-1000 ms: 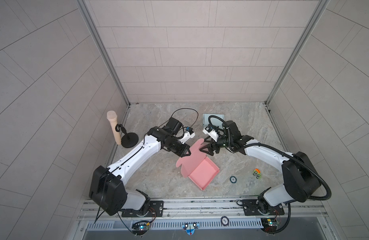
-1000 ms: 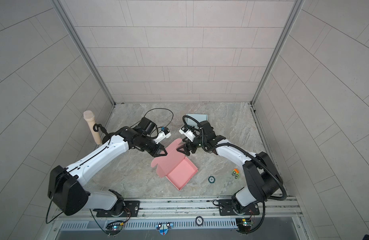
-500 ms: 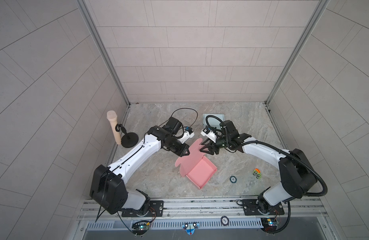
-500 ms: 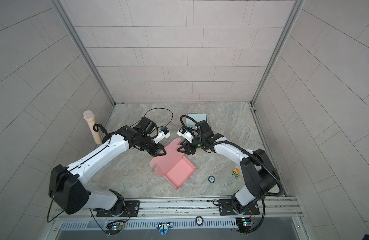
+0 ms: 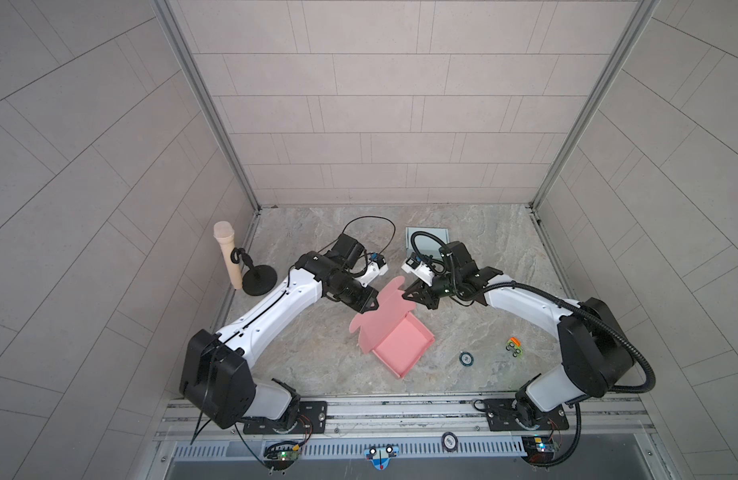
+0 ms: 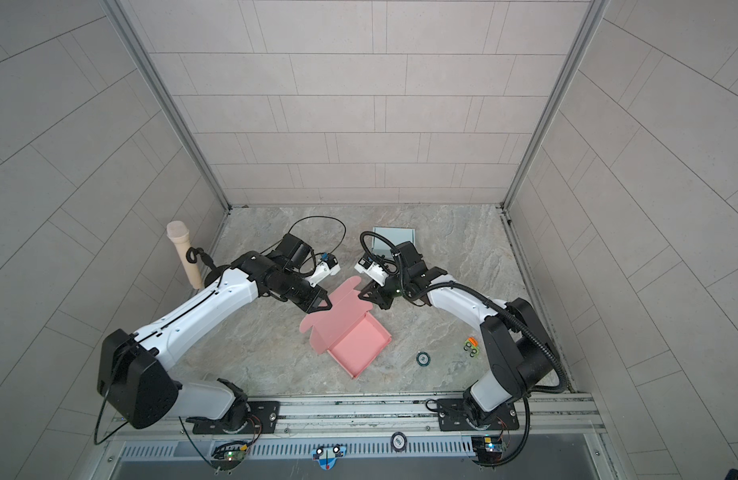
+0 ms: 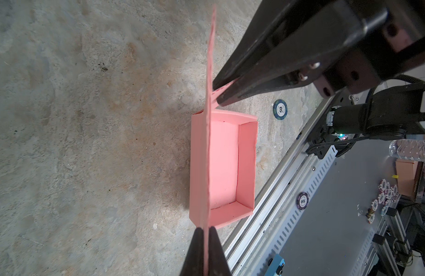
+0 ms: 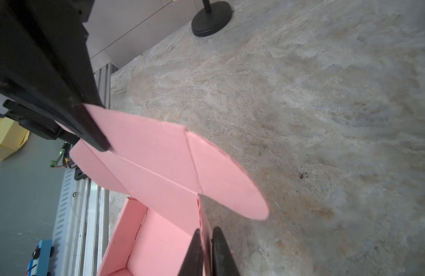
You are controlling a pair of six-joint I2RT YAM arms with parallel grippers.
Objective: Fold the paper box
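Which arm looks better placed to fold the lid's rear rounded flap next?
Probably right: the right gripper pinches the lid beside that flap; the left gripper grips farther along the edge.

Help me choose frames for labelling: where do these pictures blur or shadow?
In both top views: evenly lit, sharp, no glare. Left wrist: the left gripper near the lens is soft; the paper box casts a faint shadow on the table. Right wrist: the right gripper is blurred, table grain smeared.

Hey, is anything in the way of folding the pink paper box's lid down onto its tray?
Nothing visible does. The pink paper box's open tray is empty, and its raised lid is pinched by the left gripper and the right gripper. The round poker chip lies well aside.
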